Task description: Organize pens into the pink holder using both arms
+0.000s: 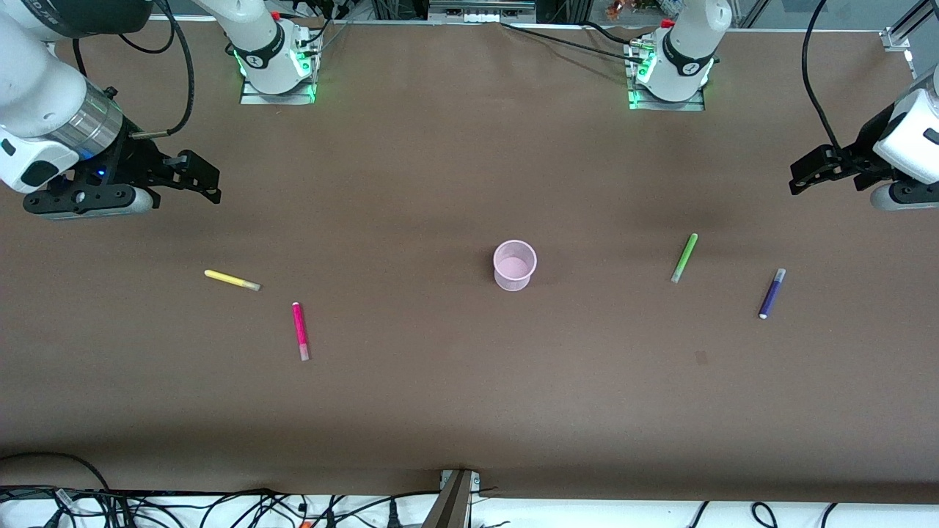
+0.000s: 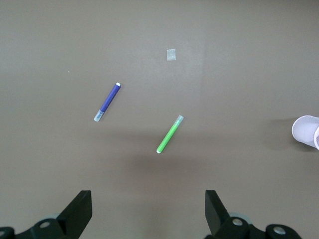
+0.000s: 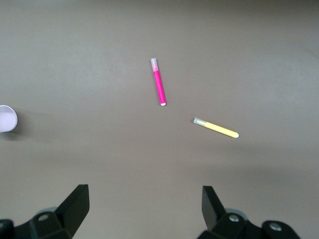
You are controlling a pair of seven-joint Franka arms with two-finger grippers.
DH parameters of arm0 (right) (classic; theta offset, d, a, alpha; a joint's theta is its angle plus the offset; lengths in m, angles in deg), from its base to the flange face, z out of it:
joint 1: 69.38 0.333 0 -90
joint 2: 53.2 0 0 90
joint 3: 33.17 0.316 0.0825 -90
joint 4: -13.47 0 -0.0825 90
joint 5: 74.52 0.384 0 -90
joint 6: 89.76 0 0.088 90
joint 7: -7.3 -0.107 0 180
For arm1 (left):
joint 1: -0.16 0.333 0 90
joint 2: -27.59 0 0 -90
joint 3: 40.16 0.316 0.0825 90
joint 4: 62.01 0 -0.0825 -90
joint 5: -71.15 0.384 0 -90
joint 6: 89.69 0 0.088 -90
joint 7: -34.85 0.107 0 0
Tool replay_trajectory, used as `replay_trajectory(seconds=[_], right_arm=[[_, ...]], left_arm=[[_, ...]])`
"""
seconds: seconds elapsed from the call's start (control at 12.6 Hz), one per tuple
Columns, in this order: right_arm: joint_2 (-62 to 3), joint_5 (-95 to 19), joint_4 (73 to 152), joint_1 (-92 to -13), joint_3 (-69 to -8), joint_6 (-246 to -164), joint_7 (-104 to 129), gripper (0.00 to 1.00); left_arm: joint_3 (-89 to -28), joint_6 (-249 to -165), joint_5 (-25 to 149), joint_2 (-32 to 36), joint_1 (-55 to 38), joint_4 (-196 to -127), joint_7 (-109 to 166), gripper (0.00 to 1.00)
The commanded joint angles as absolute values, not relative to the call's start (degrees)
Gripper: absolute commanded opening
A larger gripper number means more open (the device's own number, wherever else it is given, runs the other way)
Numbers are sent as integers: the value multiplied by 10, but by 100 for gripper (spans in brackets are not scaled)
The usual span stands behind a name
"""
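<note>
Four pens are lying flat on the brown desk (image 1: 440,411) and none of them is in the cup so far. Going from closest to the front camera: the magenta pen (image 1: 301,331) sits nearest, toward the right arm's end. A bit farther back is the purple pen (image 1: 771,293), way over at the left arm's end. Next come the yellow pen (image 1: 232,280) on the right arm's end, and the green pen (image 1: 684,257) on the left arm's end. The pink holder (image 1: 514,265) stands upright about mid-desk, roughly level with the green and yellow ones, with nothing inside it that I can see.

There's also a small pale square patch (image 2: 171,55) on the desk near the purple and green pens, can't tell what it is.

Both arms are just hanging up in the air at the ends of the desk. The right gripper (image 1: 209,180) hovers over bare desk, jaws released wide and holding nothing; in its wrist view the yellow pen (image 3: 216,128) and magenta pen (image 3: 158,81) lie ahead of the jaws, well apart from them, and the holder (image 3: 7,118) peeks in at the edge. The left gripper (image 1: 803,176) is the same deal, jaws spread and empty, with the green pen (image 2: 170,134) ahead roughly between the two fingers (image 2: 214,209) and the purple pen (image 2: 107,102) just off to one side of that.
</note>
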State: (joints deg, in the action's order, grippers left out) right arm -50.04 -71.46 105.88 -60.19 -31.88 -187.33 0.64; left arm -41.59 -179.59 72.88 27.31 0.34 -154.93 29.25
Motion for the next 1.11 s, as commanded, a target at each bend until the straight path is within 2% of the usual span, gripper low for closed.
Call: replay_trajectory(seconds=[0.0, 0.24, 0.56, 0.8, 1.03], right_arm=[[-501, -706, 1054, -600, -319, -1870, 5, 100], [-502, -706, 1058, -602, -323, -1858, 8, 100], [-501, -706, 1058, -604, -324, -1857, 8, 100], [-504, -706, 1058, -601, -320, -1857, 3, 100], [-504, -706, 1058, -600, -319, -1861, 3, 100]], left_arm=[[-419, -1785, 717, 265, 10, -1532, 296, 100], [-412, -1757, 724, 258, 22, -1536, 298, 100], [-412, -1753, 725, 195, 85, -1536, 379, 100], [-413, -1822, 721, 127, 137, -1549, 499, 100], [-413, -1900, 725, 80, 142, -1585, 583, 100]])
